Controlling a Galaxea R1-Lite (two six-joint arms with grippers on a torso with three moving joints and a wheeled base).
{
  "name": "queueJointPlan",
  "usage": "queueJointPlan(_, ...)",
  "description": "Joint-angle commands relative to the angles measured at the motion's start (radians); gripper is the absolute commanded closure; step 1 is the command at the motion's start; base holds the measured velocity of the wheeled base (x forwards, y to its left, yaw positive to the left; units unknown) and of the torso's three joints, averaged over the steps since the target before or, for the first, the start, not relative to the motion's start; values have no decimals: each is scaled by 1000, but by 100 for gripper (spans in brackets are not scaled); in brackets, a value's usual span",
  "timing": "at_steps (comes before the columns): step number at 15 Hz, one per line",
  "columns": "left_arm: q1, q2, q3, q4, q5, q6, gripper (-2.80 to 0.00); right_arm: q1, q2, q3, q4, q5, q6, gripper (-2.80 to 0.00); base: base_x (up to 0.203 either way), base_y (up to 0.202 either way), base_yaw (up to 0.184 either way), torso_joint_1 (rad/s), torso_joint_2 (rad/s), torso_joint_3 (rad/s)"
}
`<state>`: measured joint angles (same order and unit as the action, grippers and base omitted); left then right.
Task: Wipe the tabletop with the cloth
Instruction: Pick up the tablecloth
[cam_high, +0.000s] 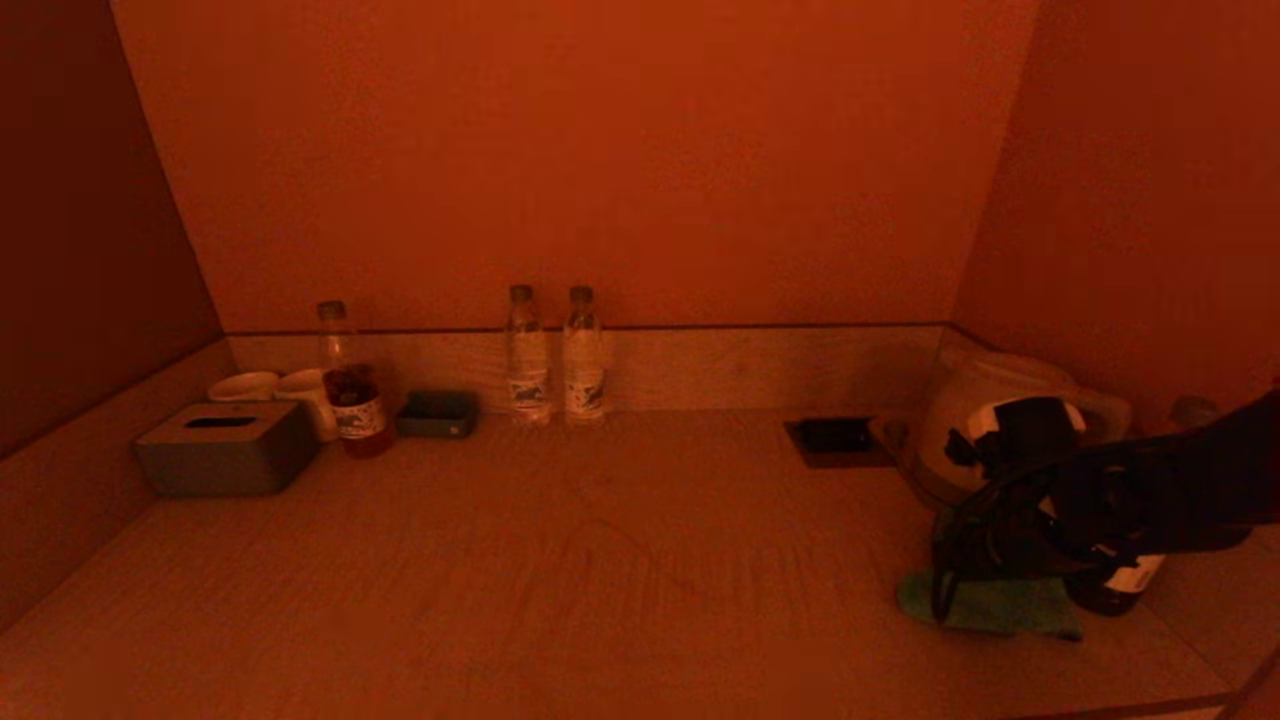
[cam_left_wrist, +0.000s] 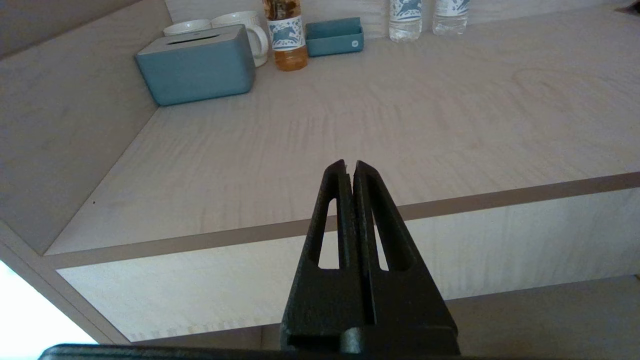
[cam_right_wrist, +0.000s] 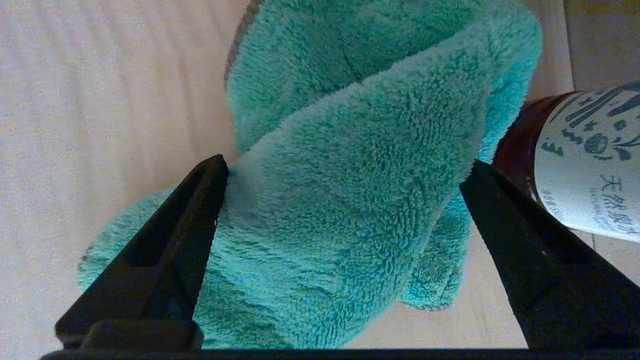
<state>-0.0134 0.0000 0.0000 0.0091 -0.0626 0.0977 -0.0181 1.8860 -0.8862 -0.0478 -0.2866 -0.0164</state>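
Note:
A teal fluffy cloth (cam_high: 990, 605) lies bunched on the light wooden tabletop (cam_high: 600, 560) near its front right corner. My right gripper (cam_high: 975, 580) is down over it. In the right wrist view the cloth (cam_right_wrist: 350, 200) rises in a fold between the two fingers, which stand wide apart on either side of it, so the gripper (cam_right_wrist: 345, 165) is open. My left gripper (cam_left_wrist: 348, 164) is shut and empty, parked in front of and below the table's front edge, out of the head view.
A dark labelled bottle (cam_high: 1115, 585) stands right beside the cloth, with a white kettle (cam_high: 990, 420) behind it. A recessed socket (cam_high: 835, 440), two water bottles (cam_high: 555, 355), a tea bottle (cam_high: 350, 385), cups (cam_high: 265, 388), a small tray (cam_high: 437, 413) and a tissue box (cam_high: 225, 448) line the back and left. Walls enclose three sides.

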Motion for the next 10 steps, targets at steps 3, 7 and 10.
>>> queueJointPlan(3,1,0,0,0,0,1,0,-6,64,9,-66,-16,0,0,0,0,0,0,0,0)
queueJointPlan(7,0,0,0,0,0,1,0,-17,71,24,-126,-10,4,0,0,0,0,0,0,0)
queueJointPlan(10,0,0,0,0,0,1,0,-17,63,28,-131,-9,5,0,0,0,0,0,0,0)
